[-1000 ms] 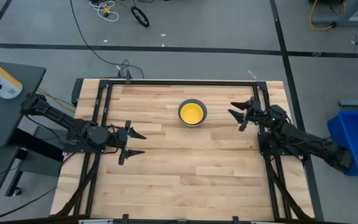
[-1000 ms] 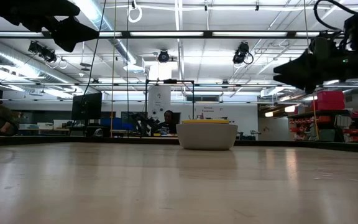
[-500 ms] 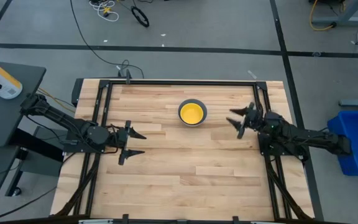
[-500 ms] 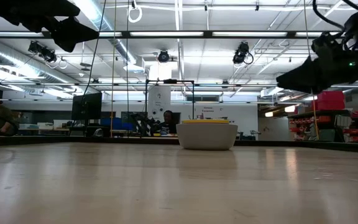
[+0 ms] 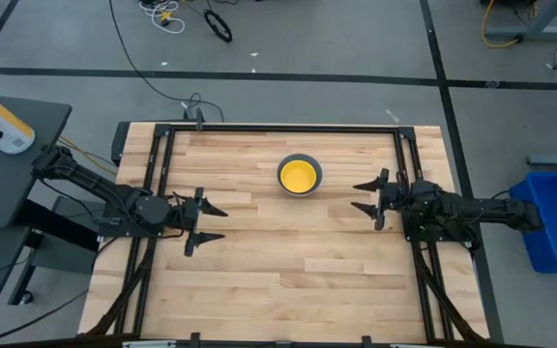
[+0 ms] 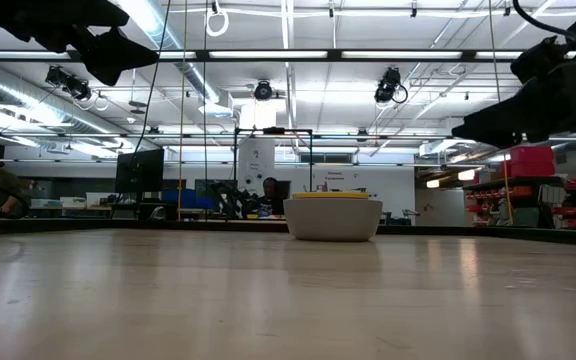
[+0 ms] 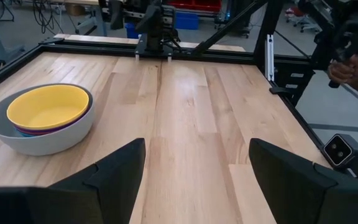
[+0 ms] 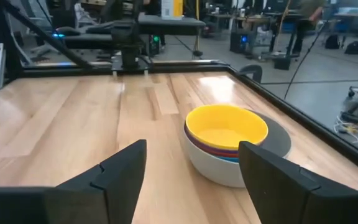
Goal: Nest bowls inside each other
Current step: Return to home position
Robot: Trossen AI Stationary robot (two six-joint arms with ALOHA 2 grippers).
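Note:
The bowls stand as one nested stack [image 5: 299,176] on the table, behind its middle: a grey bowl [image 7: 39,138] outermost, a yellow bowl [image 8: 225,127] on top, red and blue rims [image 8: 219,153] between them. My left gripper [image 5: 211,222] hovers open at the table's left, apart from the stack. My right gripper [image 5: 366,196] hovers open at the table's right, to the right of the stack and slightly nearer, touching nothing.
A black metal frame [image 5: 288,128] runs round the table's far, left and right edges. Bare wood [image 5: 298,271] spreads in front of the stack. A blue bin [image 5: 554,217] stands off the table at the right.
My right gripper has swung toward the table's near edge, away from the stack, sunk a little and turned level, and its fingers have spread wider. The bowls and my left gripper have kept still.

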